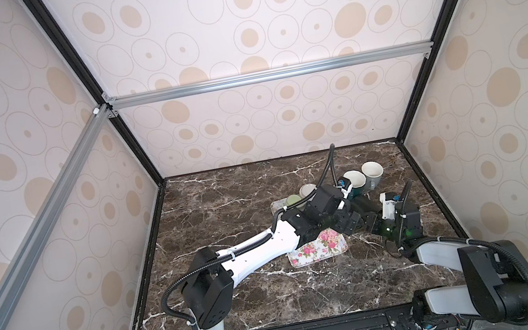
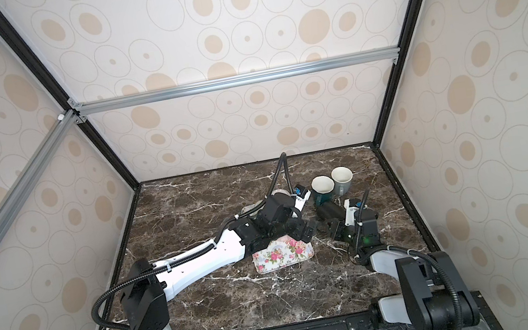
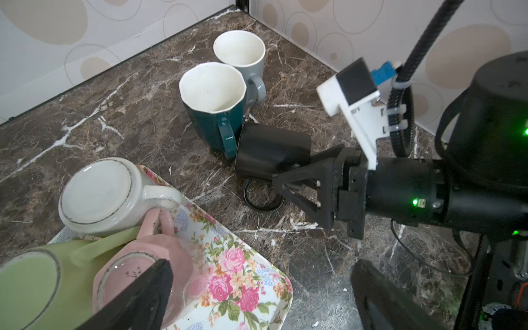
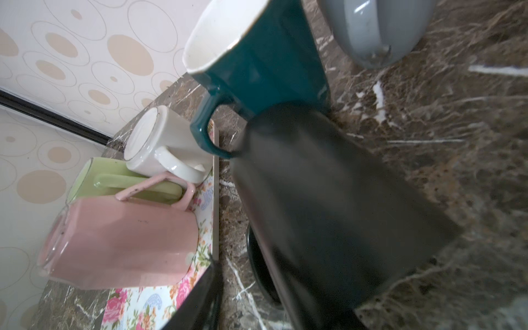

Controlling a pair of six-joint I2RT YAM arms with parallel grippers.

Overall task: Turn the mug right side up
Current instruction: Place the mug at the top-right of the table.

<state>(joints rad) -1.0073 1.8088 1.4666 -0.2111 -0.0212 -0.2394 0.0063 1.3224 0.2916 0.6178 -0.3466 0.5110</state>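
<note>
Lab enclosure: aluminium frame [image 1: 268,75], wallpapered panels [image 1: 246,11]

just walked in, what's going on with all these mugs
The right gripper is at a black mug that lies tipped on its side on the marble table, next to an upright teal mug and grey mug. Whether it actually grips the mug is unclear. The left gripper hovers open over the floral tray, where a white mug, green mug and pink mug sit upside down.
</note>
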